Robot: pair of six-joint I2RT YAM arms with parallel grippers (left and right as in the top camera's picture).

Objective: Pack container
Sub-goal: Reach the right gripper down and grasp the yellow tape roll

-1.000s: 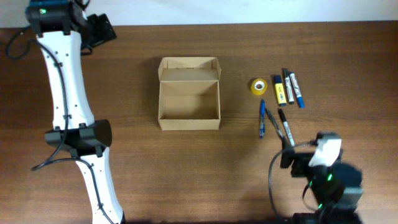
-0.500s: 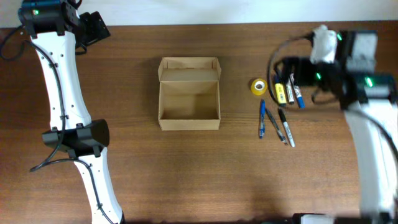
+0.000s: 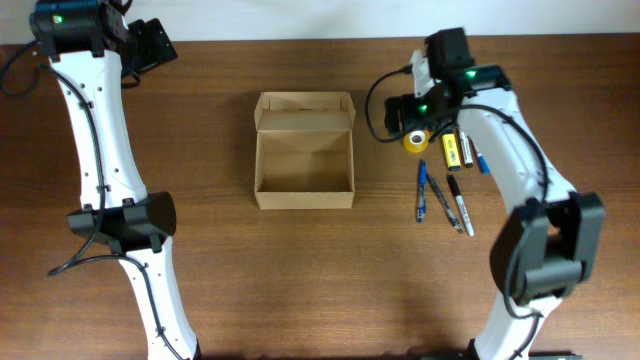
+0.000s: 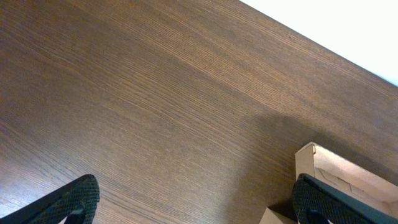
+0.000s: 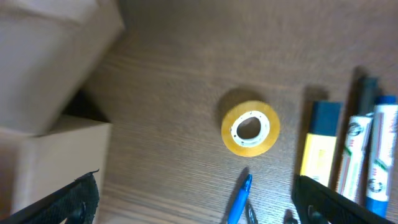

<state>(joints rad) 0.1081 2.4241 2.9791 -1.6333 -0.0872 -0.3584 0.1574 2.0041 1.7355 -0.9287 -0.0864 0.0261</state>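
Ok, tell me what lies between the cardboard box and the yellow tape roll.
Nothing. Only bare table wood separates the box and the tape roll; the overhead and right wrist views both show it.

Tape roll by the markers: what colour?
Yellow. The tape roll shows best in the right wrist view.

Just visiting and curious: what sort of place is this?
Probably a robotics lab test bench: two white robot arms at a wooden table, with an open cardboard box, yellow tape roll and markers laid out.
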